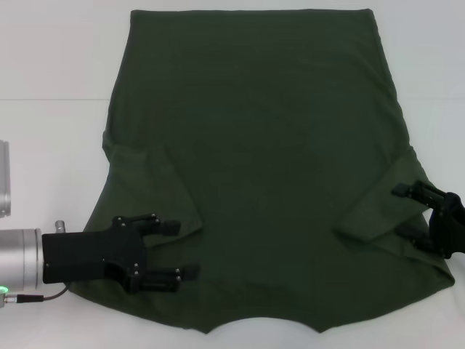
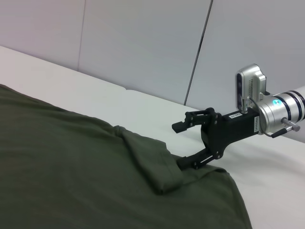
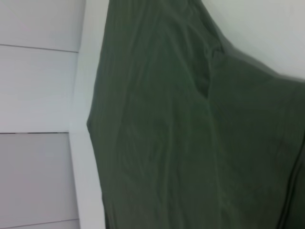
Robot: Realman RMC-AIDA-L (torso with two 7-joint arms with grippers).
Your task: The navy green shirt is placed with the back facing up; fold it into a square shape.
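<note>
The navy green shirt (image 1: 254, 145) lies spread on the white table (image 1: 51, 73), plain side up, with its neckline at the near edge. Both short sleeves are folded inward onto the body, the left sleeve (image 1: 156, 189) and the right sleeve (image 1: 381, 211). My left gripper (image 1: 185, 249) is open over the shirt's near left part, just past the left sleeve. At the shirt's right edge beside the right sleeve, my right gripper (image 1: 398, 211) is open. The left wrist view shows the right gripper (image 2: 178, 145) with its lower finger at the cloth's edge. The right wrist view holds the shirt (image 3: 167, 119), table and wall panels.
Bare white table (image 2: 143, 105) runs along both sides of the shirt and beyond its far hem. Grey wall panels (image 2: 143, 38) stand behind the table. A silver metal part (image 1: 3, 178) shows at the left edge of the head view.
</note>
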